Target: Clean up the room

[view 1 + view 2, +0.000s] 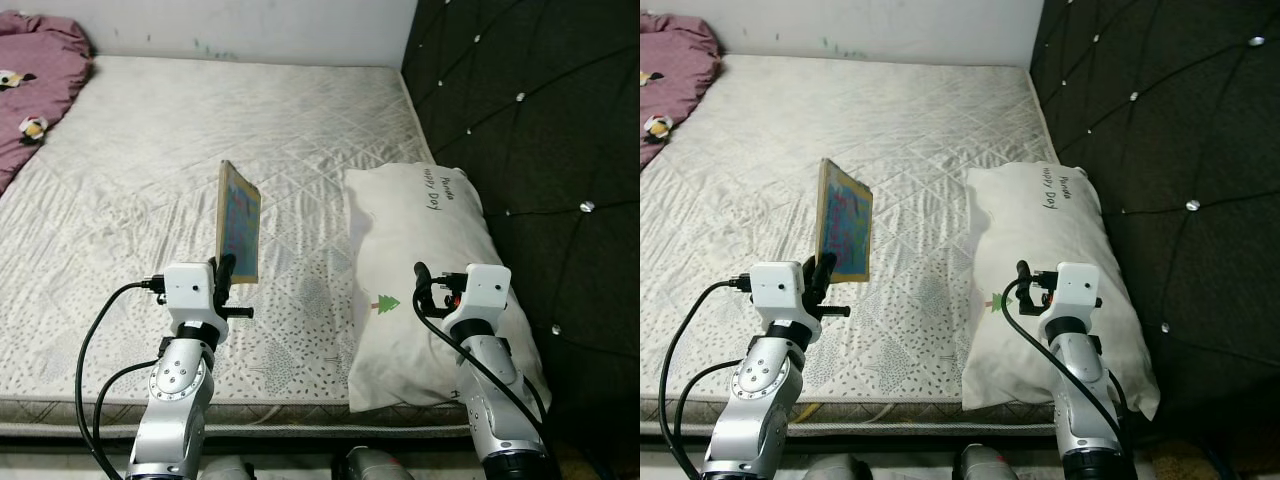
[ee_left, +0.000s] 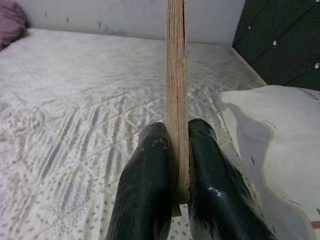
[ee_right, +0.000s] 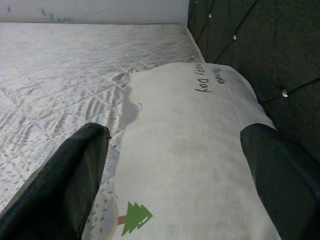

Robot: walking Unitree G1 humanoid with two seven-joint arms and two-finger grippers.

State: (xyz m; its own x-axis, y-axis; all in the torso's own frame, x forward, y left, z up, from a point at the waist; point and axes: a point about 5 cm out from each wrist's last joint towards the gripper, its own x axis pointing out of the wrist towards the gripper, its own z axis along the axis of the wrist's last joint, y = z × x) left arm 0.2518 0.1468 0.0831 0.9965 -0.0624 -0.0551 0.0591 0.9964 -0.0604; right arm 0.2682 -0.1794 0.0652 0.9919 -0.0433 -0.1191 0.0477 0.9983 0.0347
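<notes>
Right now we see our left gripper [image 2: 178, 165] clamped on the lower edge of a thin book [image 1: 238, 222], its two fingers [image 2: 145, 190] pressed flat against either cover. The book stands upright and edge-on to us above the mattress [image 1: 180, 150], clear of its surface, its colourful cover facing three o'clock.

At three o'clock from the book, well apart from it, lies a white pillow [image 1: 420, 260] with a small green tree print, its long side running along the dark tufted headboard [image 1: 540, 150] and its near end reaching the near edge of the bed. Our right gripper [image 3: 175, 150] hovers over the pillow's near end with its fingers [image 3: 75, 175] spread wide, one over the pillow's bed-side edge, the other toward the headboard side.

From nine to twelve o'clock of the book the mattress lies open and bare up to the white wall [image 1: 250, 30]. At the far ten o'clock corner a purple blanket [image 1: 35, 80] bunches over the bed's edge.
</notes>
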